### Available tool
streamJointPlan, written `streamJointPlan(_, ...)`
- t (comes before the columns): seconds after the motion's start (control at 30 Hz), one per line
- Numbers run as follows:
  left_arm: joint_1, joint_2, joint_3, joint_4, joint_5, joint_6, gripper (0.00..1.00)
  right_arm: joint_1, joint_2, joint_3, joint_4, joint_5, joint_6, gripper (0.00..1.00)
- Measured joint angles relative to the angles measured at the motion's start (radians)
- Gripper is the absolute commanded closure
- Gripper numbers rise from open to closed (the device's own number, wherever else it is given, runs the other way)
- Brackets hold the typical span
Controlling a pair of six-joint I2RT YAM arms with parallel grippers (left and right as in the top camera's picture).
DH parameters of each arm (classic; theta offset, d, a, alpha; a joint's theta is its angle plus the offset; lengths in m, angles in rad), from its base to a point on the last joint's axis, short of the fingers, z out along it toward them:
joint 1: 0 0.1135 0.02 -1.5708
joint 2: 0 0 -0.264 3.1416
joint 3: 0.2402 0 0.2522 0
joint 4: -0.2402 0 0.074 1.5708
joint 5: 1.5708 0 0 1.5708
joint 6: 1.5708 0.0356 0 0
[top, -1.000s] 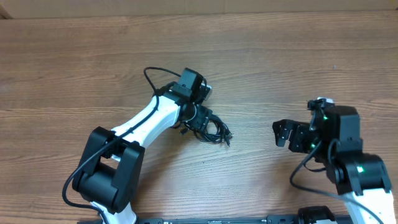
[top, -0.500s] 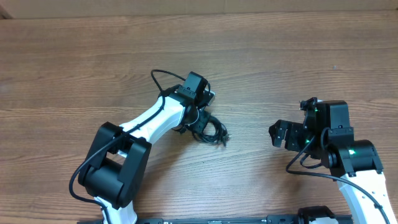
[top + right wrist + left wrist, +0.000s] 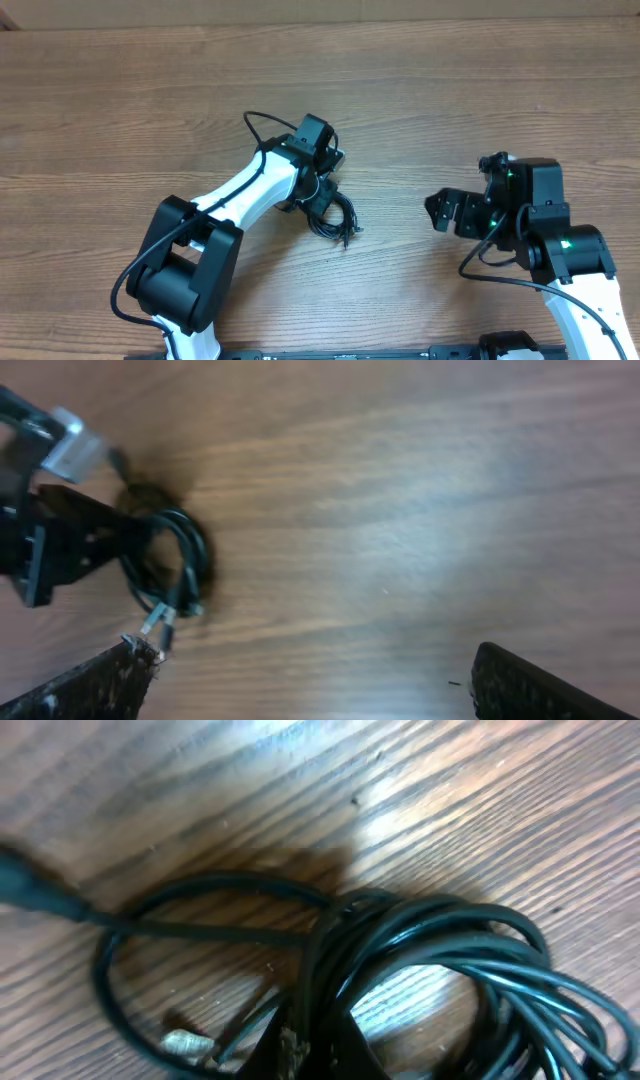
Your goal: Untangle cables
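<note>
Wood table (image 3: 150, 100), cables (image 3: 338, 218) pinched by left end effector (image 3: 322, 196)

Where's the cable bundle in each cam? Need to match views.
Overhead: cables centre, slightly left, at the left gripper tip.
Left wrist: fills lower right.
Right wrist: left side, mid-height.
Landmark: silvery plug tip, bottom left in left wrist, under the bundle in right wrist; too small overhead.

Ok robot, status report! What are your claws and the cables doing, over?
Left claw shut on cables. Right claw open, apart from them. Cables bunched, not yet untangled. Nothing blocking.
</note>
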Motion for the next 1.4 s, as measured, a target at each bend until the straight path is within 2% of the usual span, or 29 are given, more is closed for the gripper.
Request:
streamJointPlan(0.03,0.000,0.000,0.019,-0.015,0.000,0.000,0.96,0.000,0.000,0.000,0.023,-0.019,0.001,0.01)
streamJointPlan(0.13,0.000,-0.006,0.096,-0.067,0.000,0.006,0.96,0.000,0.000,0.000,0.099,-0.089,0.003,0.20)
streamJointPlan(0.2,0.000,-0.024,0.145,-0.102,0.000,0.008,0.96,0.000,0.000,0.000,0.149,-0.136,0.006,0.53)
streamJointPlan(0.23,0.000,-0.036,0.167,-0.119,0.000,0.009,0.96,0.000,0.000,0.000,0.178,-0.160,0.002,0.63)
streamJointPlan(0.37,0.000,-0.095,0.233,-0.171,0.016,0.011,0.96,0.000,0.000,0.000,0.246,-0.224,0.003,0.64)
streamJointPlan(0.67,-0.010,-0.164,0.241,-0.182,0.122,0.015,0.96,0.008,0.031,0.000,0.258,-0.304,0.005,0.61)
streamJointPlan(0.83,-0.053,-0.165,0.241,-0.178,0.132,0.033,0.96,0.067,0.076,0.000,0.276,-0.324,0.005,0.56)
streamJointPlan(1.03,-0.114,-0.165,0.241,-0.160,0.133,0.037,0.96,0.146,0.140,0.000,0.283,-0.290,0.005,0.56)
streamJointPlan(1.1,-0.125,-0.165,0.242,-0.160,0.133,0.037,0.96,0.165,0.166,0.000,0.283,-0.277,0.005,0.60)
streamJointPlan(1.2,-0.134,-0.165,0.249,-0.162,0.131,0.038,0.96,0.183,0.206,0.000,0.284,-0.254,-0.001,0.78)
streamJointPlan(1.4,-0.133,-0.165,0.276,-0.165,0.128,0.040,0.96,0.185,0.250,0.000,0.281,-0.208,0.003,0.96)
